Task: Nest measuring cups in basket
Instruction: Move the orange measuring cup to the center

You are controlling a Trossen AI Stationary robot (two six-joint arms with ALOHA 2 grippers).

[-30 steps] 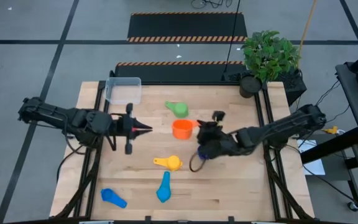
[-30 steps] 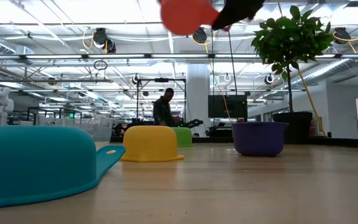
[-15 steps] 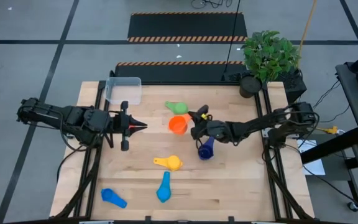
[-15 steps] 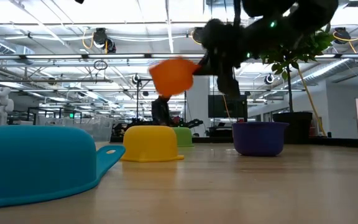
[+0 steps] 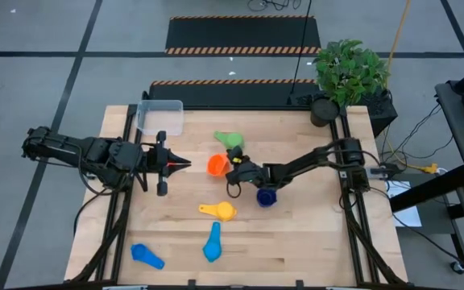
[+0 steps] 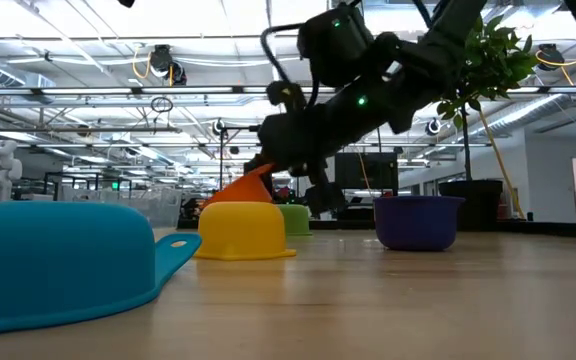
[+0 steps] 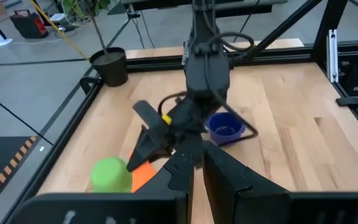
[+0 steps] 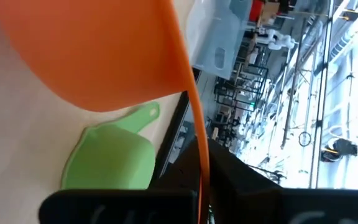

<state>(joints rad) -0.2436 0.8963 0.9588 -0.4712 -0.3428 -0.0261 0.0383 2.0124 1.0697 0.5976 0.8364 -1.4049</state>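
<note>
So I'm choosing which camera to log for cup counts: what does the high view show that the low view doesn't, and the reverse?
Only the high view shows the clear basket, the second light blue cup, and the empty left end effector.

Only the low view shows the room behind and a person in it.

Both show the right end effector gripping the orange cup, plus the yellow cup, green cup, navy cup, one light blue cup and the plant.

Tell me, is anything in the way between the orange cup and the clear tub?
Nothing visible on the wood. The right gripper holds the orange cup; the tub is at the far left corner. Only the left gripper pokes close to that path.
</note>
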